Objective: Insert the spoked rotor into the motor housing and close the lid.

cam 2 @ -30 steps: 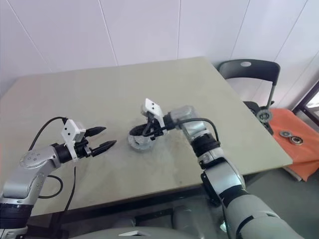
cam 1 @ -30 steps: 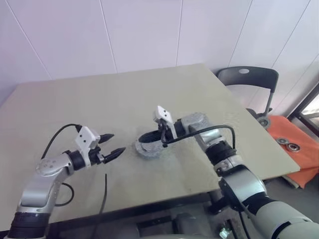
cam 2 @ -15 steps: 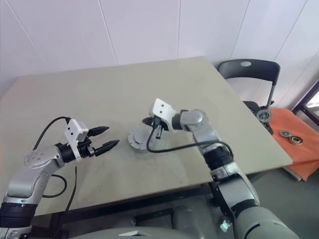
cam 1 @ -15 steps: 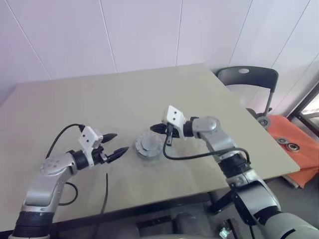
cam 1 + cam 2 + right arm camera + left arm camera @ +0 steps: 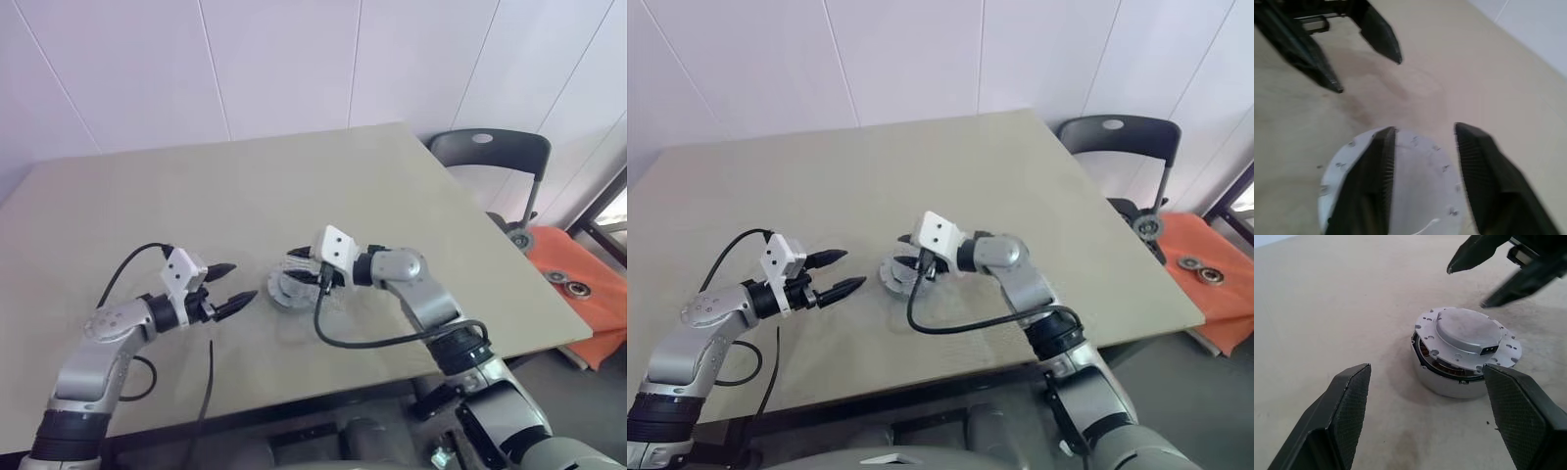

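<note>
The left wrist view reveals copper windings under the flat round grey metal lid (image 5: 1467,335) capping the motor housing (image 5: 1449,377) on the beige table (image 5: 294,186); the left gripper (image 5: 228,287) hovers beside it and the right gripper (image 5: 1422,137) above, both with fingers spread, empty.

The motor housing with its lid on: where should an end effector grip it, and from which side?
Grip the motor housing across its round side wall, below the overhanging lid, coming in level from the left end effector side. It sits flat on the table, so probably nothing underneath to catch.
</note>
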Available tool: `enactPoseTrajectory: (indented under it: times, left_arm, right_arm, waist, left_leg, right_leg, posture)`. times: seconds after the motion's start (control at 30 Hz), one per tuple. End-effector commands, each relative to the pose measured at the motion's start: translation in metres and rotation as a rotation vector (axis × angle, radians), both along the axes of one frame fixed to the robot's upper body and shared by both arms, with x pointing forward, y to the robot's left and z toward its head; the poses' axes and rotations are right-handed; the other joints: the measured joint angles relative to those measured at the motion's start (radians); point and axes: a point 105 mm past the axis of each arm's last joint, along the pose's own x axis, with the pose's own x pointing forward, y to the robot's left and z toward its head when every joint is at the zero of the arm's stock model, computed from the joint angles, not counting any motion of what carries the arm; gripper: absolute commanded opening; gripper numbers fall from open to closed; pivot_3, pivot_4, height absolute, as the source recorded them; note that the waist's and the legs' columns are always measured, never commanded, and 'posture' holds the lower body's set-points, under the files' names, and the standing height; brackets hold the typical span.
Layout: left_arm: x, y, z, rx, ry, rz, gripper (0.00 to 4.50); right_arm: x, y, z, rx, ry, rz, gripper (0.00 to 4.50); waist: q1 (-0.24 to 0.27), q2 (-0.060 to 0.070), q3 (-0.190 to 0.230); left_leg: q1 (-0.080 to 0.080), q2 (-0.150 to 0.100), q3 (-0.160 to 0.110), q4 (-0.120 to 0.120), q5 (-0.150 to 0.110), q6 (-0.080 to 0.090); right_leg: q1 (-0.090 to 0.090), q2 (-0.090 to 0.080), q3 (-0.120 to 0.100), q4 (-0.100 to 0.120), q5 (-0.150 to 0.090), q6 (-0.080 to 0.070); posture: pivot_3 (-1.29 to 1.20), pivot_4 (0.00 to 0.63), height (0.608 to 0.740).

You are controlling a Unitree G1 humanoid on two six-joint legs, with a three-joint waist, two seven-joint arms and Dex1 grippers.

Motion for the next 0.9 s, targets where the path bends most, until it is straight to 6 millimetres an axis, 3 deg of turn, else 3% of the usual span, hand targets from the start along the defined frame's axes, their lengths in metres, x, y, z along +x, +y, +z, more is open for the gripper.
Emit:
enactPoseTrajectory:
  times: [0.03, 0.2, 0.47, 0.9]
  left_arm:
    - [0.005, 0.000, 0.012, 0.007, -0.050, -0.012, 3.88]
    - [0.005, -0.001, 0.012, 0.010, -0.047, -0.019, 3.88]
    - [0.005, -0.004, 0.011, 0.011, -0.041, -0.030, 3.88]
    - [0.008, -0.004, 0.011, 0.008, -0.044, -0.032, 3.88]
  right_arm:
    - [-0.013, -0.002, 0.010, 0.025, 0.045, 0.067, 3.31]
    - [-0.022, -0.006, 0.006, 0.030, 0.118, 0.093, 3.31]
    - [-0.005, 0.001, 0.001, 0.050, 0.074, -0.044, 3.31]
    - [-0.004, 0.004, -0.021, 0.007, 0.100, -0.091, 3.31]
  waist:
    - [0.000, 0.000, 0.000]
    - [-0.001, 0.000, 0.000]
    - [0.000, 0.000, 0.000]
    - [0.000, 0.000, 0.000]
  left_leg:
    - [0.000, 0.000, 0.000, 0.000, 0.000, 0.000]
    - [0.000, 0.000, 0.000, 0.000, 0.000, 0.000]
    - [-0.001, 0.000, 0.000, 0.001, 0.000, 0.000]
    - [-0.002, 0.000, 0.000, 0.000, 0.000, 0.000]
  right_leg:
    - [0.000, 0.000, 0.000, 0.000, 0.000, 0.000]
    - [0.000, 0.000, 0.000, 0.000, -0.001, 0.002]
    - [-0.001, 0.000, 0.000, 0.000, -0.001, 0.002]
    - [-0.002, 0.000, 0.000, 0.000, 0.000, 0.000]
  posture:
    - [0.00, 0.000, 0.740]
    - [0.00, 0.000, 0.740]
    - [0.00, 0.000, 0.740]
    - [0.00, 0.000, 0.740]
